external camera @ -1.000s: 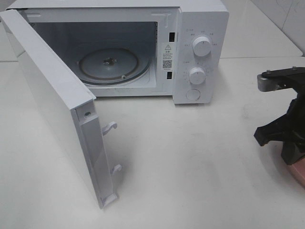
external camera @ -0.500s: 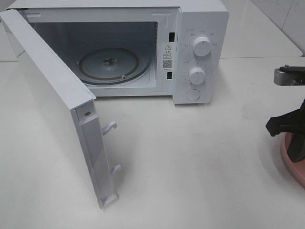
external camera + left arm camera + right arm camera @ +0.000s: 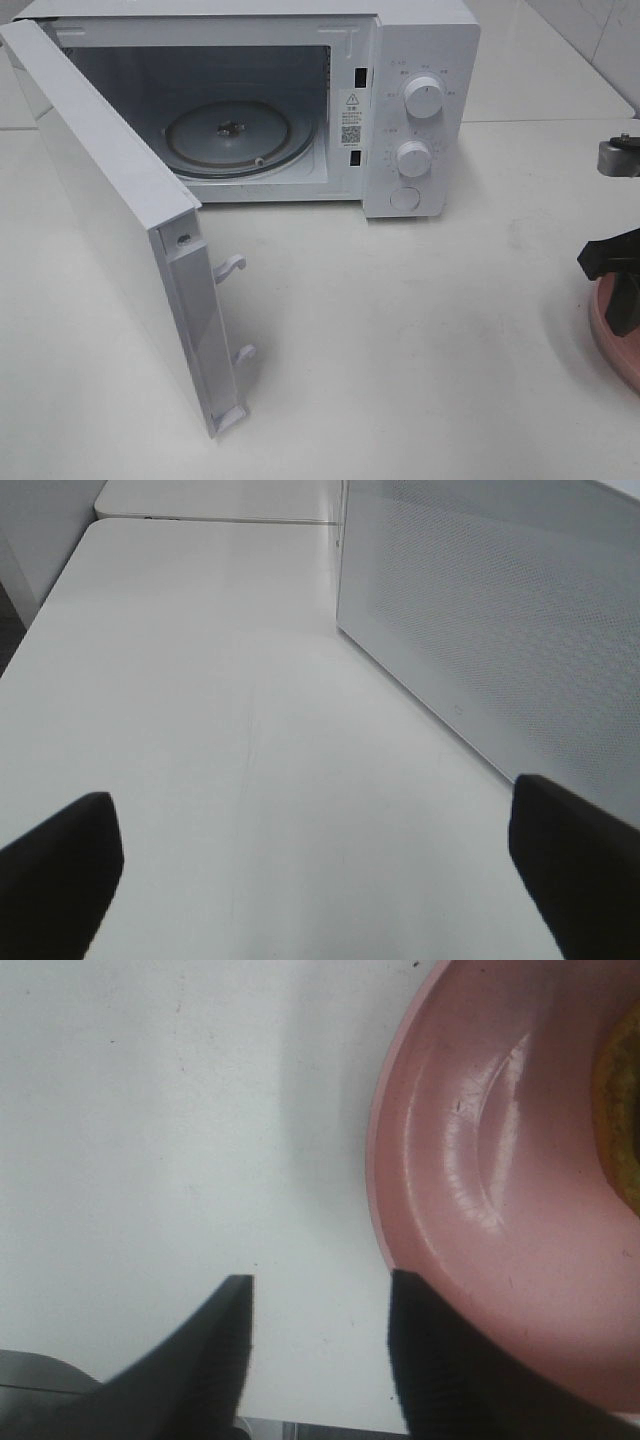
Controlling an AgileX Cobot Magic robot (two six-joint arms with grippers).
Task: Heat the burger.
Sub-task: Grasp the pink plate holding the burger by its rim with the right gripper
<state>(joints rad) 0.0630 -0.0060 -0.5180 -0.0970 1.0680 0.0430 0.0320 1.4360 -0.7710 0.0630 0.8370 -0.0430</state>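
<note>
Only an edge of the burger (image 3: 622, 1110) shows, golden-brown, lying on the round pink plate (image 3: 500, 1160) in the right wrist view. My right gripper (image 3: 320, 1355) hovers at the plate's rim. Its fingers stand apart, one over the white table and the other over the plate's edge, with nothing gripped between them. In the exterior high view that gripper (image 3: 622, 300) sits at the far right over the plate (image 3: 610, 340). My left gripper (image 3: 315, 880) is wide open and empty above the bare table, beside the microwave door (image 3: 500, 630).
The white microwave (image 3: 420, 60) stands at the back. Its door (image 3: 110, 220) swings far out to the front left. The glass turntable (image 3: 235, 135) inside carries nothing. Two door latches (image 3: 232, 267) stick out from the door's edge.
My right gripper has slid right toward the frame's edge, uncovering more of the pink plate. Its jaws are still apart. The left gripper and the microwave are unchanged.
</note>
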